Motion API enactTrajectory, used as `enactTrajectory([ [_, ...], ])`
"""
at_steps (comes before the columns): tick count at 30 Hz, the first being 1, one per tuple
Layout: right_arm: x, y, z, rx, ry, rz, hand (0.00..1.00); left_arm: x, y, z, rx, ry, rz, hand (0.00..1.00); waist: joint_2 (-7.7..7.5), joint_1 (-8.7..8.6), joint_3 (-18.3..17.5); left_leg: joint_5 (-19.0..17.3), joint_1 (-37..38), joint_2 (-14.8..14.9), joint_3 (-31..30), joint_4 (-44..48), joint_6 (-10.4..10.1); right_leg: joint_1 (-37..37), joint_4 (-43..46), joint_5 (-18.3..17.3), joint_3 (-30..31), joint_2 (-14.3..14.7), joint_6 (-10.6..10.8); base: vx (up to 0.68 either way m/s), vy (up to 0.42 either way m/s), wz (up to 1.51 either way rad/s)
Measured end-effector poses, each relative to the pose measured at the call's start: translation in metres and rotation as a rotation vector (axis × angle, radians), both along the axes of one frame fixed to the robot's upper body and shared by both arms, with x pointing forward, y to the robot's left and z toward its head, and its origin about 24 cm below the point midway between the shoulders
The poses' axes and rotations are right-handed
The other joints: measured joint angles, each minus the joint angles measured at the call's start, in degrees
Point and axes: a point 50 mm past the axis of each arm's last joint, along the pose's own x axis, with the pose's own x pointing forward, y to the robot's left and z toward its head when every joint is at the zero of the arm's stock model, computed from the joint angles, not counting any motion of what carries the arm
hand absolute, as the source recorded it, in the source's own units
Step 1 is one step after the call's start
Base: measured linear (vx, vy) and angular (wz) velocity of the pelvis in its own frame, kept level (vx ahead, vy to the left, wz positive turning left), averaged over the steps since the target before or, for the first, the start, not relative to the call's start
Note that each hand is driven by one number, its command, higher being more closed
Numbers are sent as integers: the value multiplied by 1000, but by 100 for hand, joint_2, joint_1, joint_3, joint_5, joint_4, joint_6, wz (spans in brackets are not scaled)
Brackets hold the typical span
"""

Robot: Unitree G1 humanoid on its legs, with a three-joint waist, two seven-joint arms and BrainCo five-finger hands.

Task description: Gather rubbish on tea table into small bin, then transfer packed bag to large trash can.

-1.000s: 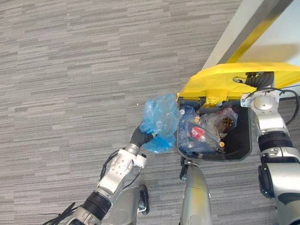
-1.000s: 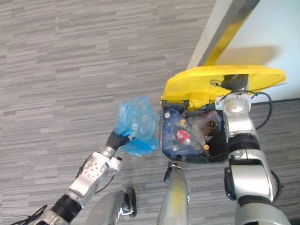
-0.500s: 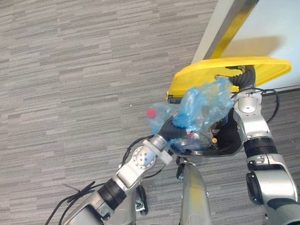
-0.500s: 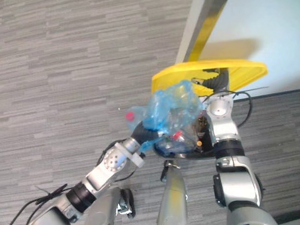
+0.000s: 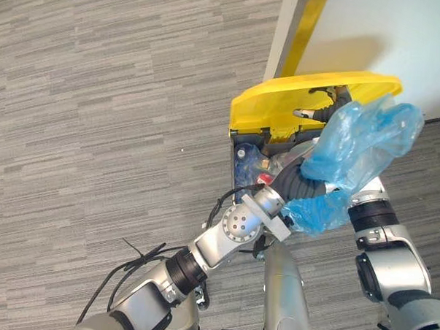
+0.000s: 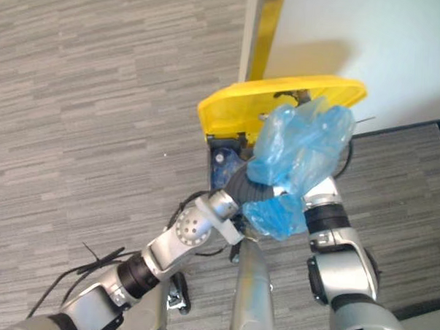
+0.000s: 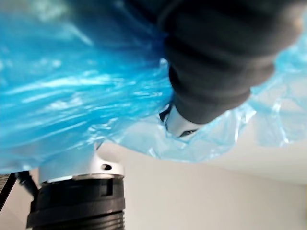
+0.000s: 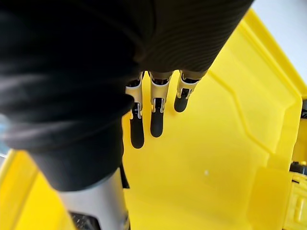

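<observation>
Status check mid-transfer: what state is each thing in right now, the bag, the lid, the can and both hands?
Crumpled blue plastic bag: aloft by the open can, not in it.
Yellow plastic lid: raised open.
Large black trash can: open, rubbish inside.
Left hand: buried in the bag, carrying it.
Right hand: open, flat against the lid's underside.

Grey carpet floor (image 5: pixel 99 94), white wall (image 5: pixel 365 29)

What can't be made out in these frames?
Left robot hand grip: buried in the blue bag, in the eye views and the left wrist view.
Trash can inside: mostly covered by the bag and that hand, eye views.
Bag contents: crumpled plastic hides them.
</observation>
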Motion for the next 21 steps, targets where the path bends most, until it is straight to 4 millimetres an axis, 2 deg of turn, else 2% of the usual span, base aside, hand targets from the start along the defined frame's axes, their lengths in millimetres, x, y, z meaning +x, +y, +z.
enactTrajectory([
  [5,3,12,13,-18,-27,35,0,26,-5,-2,123,-30,68,100,-2,-38,1,26,-41,55,122,-19,-47,-56,-182,132,58,131,-43,31,3,-16],
  [9,7,10,24,-28,-40,24,0,36,-7,11,170,-114,106,100,-6,-53,4,26,-149,52,184,-32,-47,-141,-322,222,97,162,-35,15,-1,-6],
  [17,8,12,24,-36,-43,28,0,49,0,6,220,-140,160,100,-17,-104,8,27,-140,60,263,-120,-49,-137,-387,233,101,175,-48,15,5,-1],
  [21,13,17,10,-62,12,35,0,61,9,0,280,-153,223,100,-85,-127,20,27,-161,76,246,-113,-49,-140,-390,233,98,177,-48,27,6,1],
])
